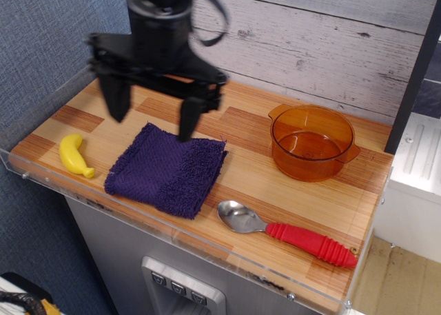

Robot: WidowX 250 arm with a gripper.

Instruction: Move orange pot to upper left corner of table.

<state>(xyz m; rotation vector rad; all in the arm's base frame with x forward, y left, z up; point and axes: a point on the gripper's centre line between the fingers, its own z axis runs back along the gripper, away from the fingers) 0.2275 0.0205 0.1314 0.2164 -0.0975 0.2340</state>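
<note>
Hanging above the left half of the table (241, 170), my gripper (153, 114) is blurred in this view, with its two dark fingers spread wide apart and nothing between them. One finger (116, 98) points down over the bare wood at the far left, and the other finger (189, 118) points down over the far edge of the purple towel (167, 170). That tip hangs well above the cloth. A black cable (210, 22) loops beside my wrist, in front of the grey plank wall (324, 39).

Below me, the folded towel lies flat, reaching toward the near edge of the table. Left of it, near the left end, lies a small yellow banana (74, 156), apart from the towel.

Off to the right, well apart from my fingers, the orange pot (312, 143) stands upright near the far right of the table, its inside empty, with one tab handle toward the far left and one toward the near right. Nearer than the pot, a spoon (286, 233) lies along the near edge, its metal bowl pointing left toward the towel's corner and its red ribbed handle pointing right.
</note>
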